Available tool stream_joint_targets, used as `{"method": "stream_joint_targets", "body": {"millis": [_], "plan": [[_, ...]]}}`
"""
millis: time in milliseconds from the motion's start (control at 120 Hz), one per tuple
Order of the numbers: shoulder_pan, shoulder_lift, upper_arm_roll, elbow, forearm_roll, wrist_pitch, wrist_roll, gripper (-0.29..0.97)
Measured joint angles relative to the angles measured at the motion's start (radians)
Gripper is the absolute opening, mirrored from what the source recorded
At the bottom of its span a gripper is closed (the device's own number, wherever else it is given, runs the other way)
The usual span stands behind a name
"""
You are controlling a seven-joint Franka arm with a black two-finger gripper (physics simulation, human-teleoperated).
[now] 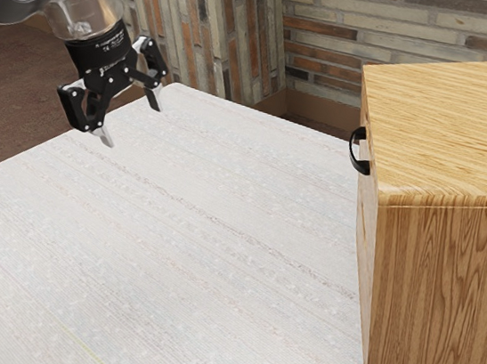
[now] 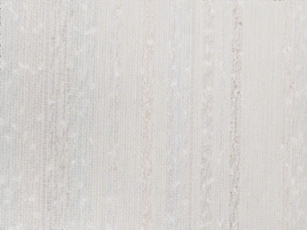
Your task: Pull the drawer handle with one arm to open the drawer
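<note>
So the gripper [image 1: 131, 122] hangs above the table [image 1: 215, 259] on the exterior view's left. Its fingers are spread wide with nothing in them, probably so they're ready to slip around the handle. The black handle [image 1: 358, 150] sits on the wooden cabinet [image 1: 447, 173] face, well apart from the gripper. The drawer looks closed, and the whole reach is yet to do.

We see a honey-brown, wavy-grained drawer cabinet [image 1: 451, 173] with a black handle [image 1: 356, 156]. The table [image 1: 201, 230] is whitish, faintly streaked.
</note>
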Motion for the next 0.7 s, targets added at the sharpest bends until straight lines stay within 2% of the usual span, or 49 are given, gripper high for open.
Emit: {"method": "stream_joint_targets", "body": {"millis": [267,400,467,558,700], "plan": [[-0.007,-0.004,0.018,0.004,-0.02,0.0,-0.05,0.66],[0.01,-0.036,0.018,0.212,-0.063,-0.043,-0.07,0.65],[-0.003,0.012,-0.007,0.241,-0.077,-0.048,-0.078,0.65],[-0.04,0.06,-0.023,0.239,-0.107,-0.043,-0.087,0.65],[-0.099,0.018,-0.005,0.13,-0.119,-0.039,-0.099,0.65]]}}
